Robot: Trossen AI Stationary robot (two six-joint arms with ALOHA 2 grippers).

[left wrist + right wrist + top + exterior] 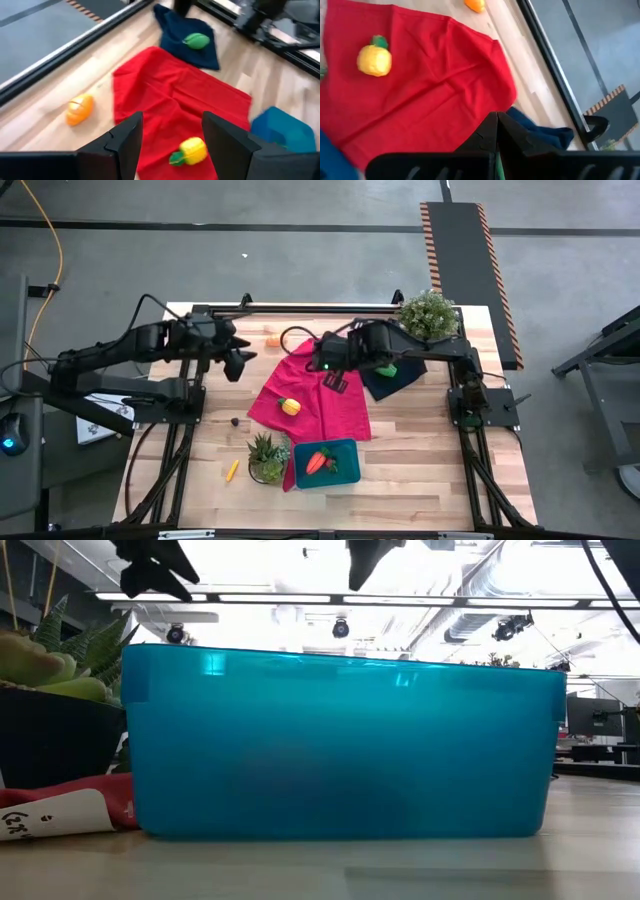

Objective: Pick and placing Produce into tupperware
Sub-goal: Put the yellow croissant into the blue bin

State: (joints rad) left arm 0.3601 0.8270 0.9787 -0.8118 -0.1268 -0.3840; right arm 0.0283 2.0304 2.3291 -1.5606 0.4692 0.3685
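Light butcher-block wooden table [420, 470] is carrying everything; crumpled red cloth [325, 395] is lying mid-table with a dark navy cloth [405, 380] beside it. Shallow teal-blue rectangular plastic tupperware [345, 472] is sitting at the near edge, just beside a small spiky potted plant [266, 450], and is holding one red-orange toy carrot [317, 462] and another small reddish and green piece. Left gripper [238, 364] is hovering over bare wood past the red cloth's far-left corner, fingers spread, empty. Right gripper [336, 380] is hanging over the red cloth, fingers pressed together, gripping nothing visible. Yellow round toy fruit with green leaf [290, 406] is resting on the red cloth; likely light, rigid, slick plastic, so pinching across its widest middle looks safest. Green oval piece [196, 40] is lying on the navy cloth; orange piece [79, 108] and thin yellow stick [232, 470] are lying on wood.
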